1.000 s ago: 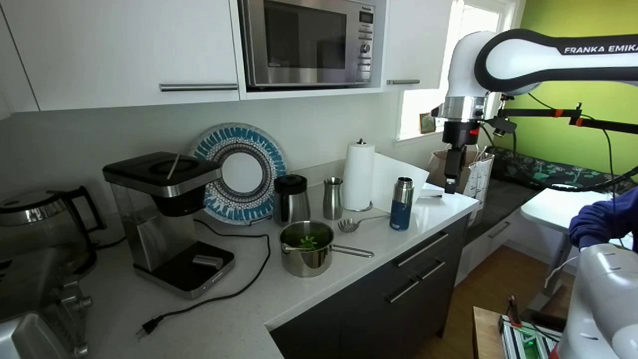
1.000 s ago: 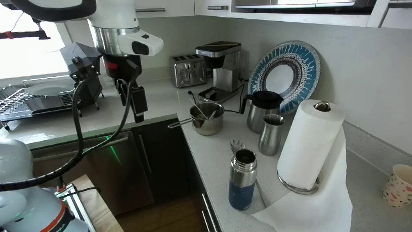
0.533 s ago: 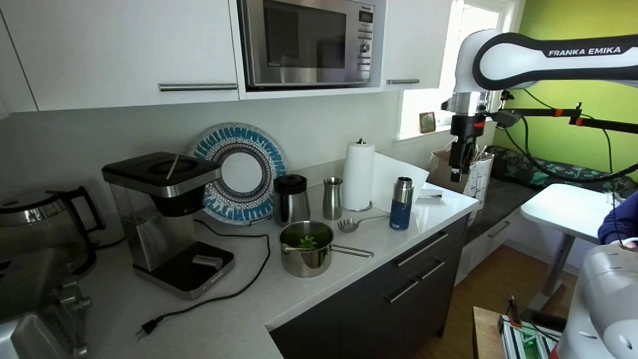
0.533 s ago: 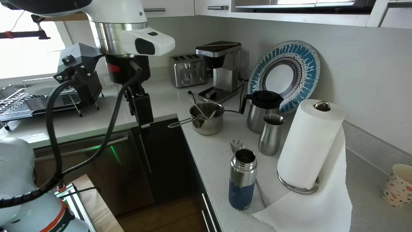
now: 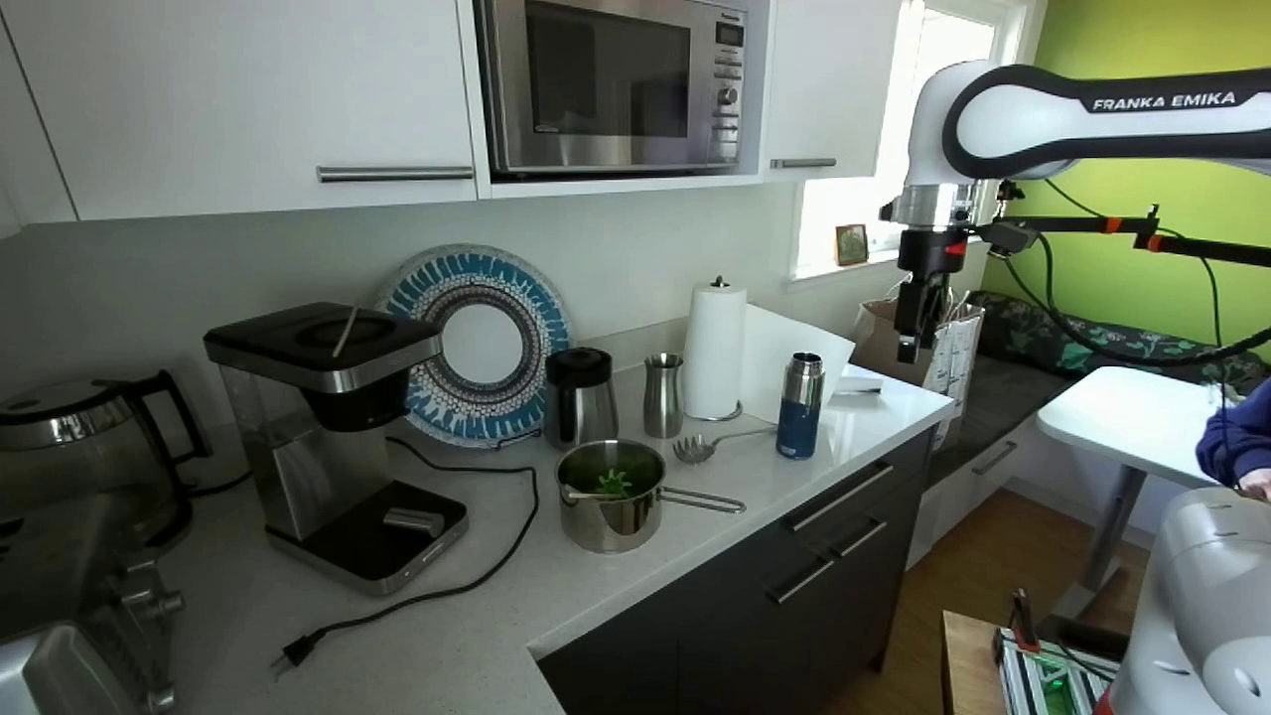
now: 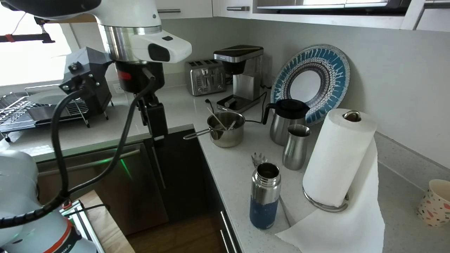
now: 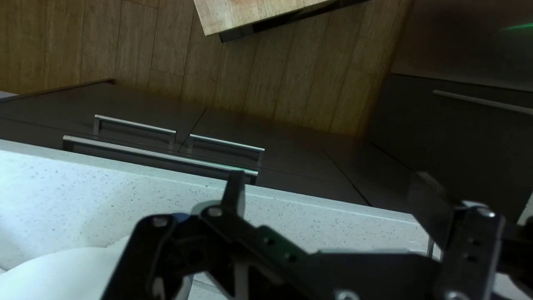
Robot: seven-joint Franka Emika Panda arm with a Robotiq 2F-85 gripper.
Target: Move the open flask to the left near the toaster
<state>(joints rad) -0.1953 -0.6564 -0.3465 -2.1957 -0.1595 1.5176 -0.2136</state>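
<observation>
The open flask, slim with a blue lower half and bare steel neck, stands upright on the counter in both exterior views. No lid is on it. In the wrist view it is mostly hidden behind the gripper; a bit of blue shows there. My gripper is open and empty, its fingers wide apart. It hangs in the air, higher than the flask and apart from it, in both exterior views. The steel toaster stands in the far corner; it shows partly in an exterior view.
A fork lies beside the flask. A paper-towel roll, a steel pitcher, a carafe and a pot with its handle over the counter edge stand nearby. The coffee maker and its cord lie beside the toaster.
Since a second ago my gripper has shifted slightly and turned, away from the counter in one picture and closer to the camera in another. Over the last half second it is nearly still. The flask has not moved.
</observation>
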